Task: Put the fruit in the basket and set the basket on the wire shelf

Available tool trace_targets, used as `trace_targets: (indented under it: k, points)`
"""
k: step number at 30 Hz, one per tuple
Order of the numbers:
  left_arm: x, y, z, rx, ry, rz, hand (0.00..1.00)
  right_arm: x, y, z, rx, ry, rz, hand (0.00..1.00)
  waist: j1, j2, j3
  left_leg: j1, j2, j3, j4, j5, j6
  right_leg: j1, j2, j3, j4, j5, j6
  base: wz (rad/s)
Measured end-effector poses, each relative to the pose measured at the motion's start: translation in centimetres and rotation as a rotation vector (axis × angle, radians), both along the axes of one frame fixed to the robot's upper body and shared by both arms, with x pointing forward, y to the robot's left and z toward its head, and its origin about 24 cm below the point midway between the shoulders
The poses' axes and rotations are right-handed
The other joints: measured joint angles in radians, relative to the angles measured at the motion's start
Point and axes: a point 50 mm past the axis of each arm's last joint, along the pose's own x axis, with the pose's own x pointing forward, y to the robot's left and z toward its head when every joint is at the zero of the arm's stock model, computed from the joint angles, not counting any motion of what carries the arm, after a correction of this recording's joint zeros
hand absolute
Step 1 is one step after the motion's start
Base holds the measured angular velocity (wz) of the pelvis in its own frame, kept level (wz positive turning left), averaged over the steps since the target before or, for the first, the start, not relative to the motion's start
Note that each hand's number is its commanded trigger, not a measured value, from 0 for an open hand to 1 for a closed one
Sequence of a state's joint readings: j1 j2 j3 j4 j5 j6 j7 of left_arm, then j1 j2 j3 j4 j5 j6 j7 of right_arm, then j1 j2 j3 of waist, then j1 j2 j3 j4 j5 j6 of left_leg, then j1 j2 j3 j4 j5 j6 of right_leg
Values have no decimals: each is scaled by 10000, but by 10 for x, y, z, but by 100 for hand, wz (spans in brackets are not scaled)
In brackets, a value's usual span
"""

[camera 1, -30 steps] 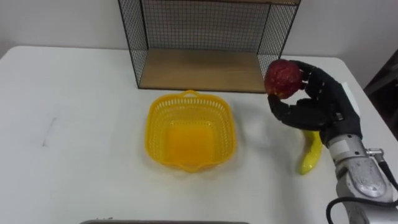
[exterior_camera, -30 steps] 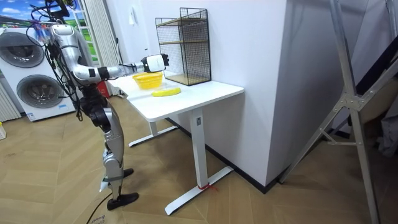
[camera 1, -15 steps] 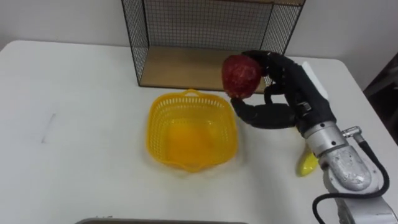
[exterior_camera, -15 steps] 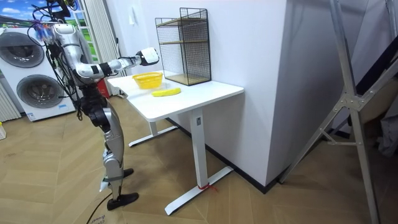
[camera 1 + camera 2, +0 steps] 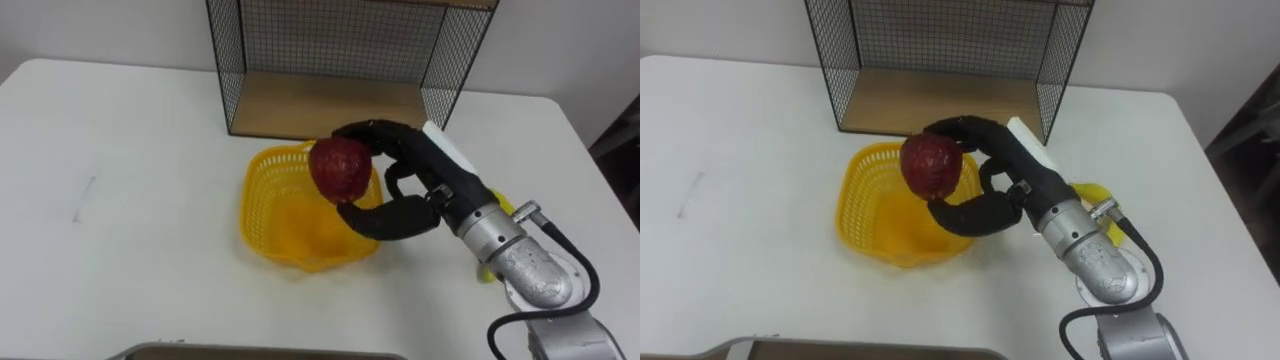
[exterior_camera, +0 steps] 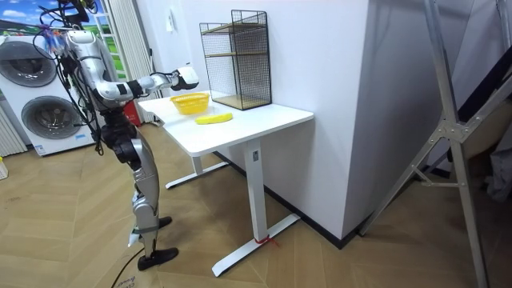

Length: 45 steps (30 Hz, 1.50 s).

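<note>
- Robot stands at one long side of the white worktop (image 5: 130,200), right arm stretched out over it. Two washing machines (image 6: 44,112) stand behind it.
- Right hand (image 5: 432,188): fingers over the top and thumb underneath, clenched round a red fruit (image 5: 341,168) and gripping it from the right.
- Red fruit is held in the air over the right half of the yellow basket (image 5: 265,215).
- Basket sits on the worktop, mid-way across.
- Banana (image 5: 1092,190) lies on the worktop right of the basket, largely hidden behind the forearm.
- Wire shelf (image 5: 330,60) stands at the far side, just beyond the basket. It has a wooden bottom board, and its open front faces the robot.
</note>
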<state>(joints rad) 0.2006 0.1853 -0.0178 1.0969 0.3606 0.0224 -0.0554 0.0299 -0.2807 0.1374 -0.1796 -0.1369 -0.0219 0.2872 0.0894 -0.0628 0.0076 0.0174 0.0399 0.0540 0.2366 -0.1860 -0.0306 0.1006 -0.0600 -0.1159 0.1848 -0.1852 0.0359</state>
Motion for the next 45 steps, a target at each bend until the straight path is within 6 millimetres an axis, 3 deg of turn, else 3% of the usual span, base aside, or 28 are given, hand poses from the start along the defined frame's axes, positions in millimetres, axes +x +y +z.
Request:
trace_targets:
  k: [18, 26, 33, 38, 41, 45]
  points:
    - [4, 3, 1, 132, 21, -429, 0, -2, 8, -8, -316, 286, 305, 0, -24, -132, 55, -124, 0, -24, 43, -1, 1, -84, 3, -14, -12, 0, 0, 0]
    - [4, 3, 1, 111, 5, -354, 0, -2, 8, -6, -276, 206, 315, 0, -50, -24, -17, -227, 3, -35, 154, -12, 14, -159, 8, -7, 39, 4, -6, 0]
    - [2, 3, 1, 121, 55, -316, 0, -1, 7, -3, -199, 51, 206, 0, -43, 28, -19, -73, 12, -10, 148, -12, 14, -108, 8, 11, 168, 13, -16, -1]
    - [-3, 4, 1, 119, 122, -223, 0, 4, -9, 8, 158, -444, -654, 0, -54, 36, -11, -62, 12, -12, 159, -16, 19, -143, 6, 56, 166, 13, -15, 0]
    - [-10, 8, 1, 195, 232, 156, 0, 3, -27, 33, 983, -1836, -1701, 0, -144, 88, -6, -54, 12, -24, 164, -14, 22, -102, 7, 53, 28, 11, -11, 0]
    - [-21, 10, 1, 404, 237, 610, 0, 2, -40, 48, 1279, -2970, -2754, 0, -323, 67, -25, -11, 2, -8, 25, 2, 22, -108, 6, 72, 14, 10, -8, 0]
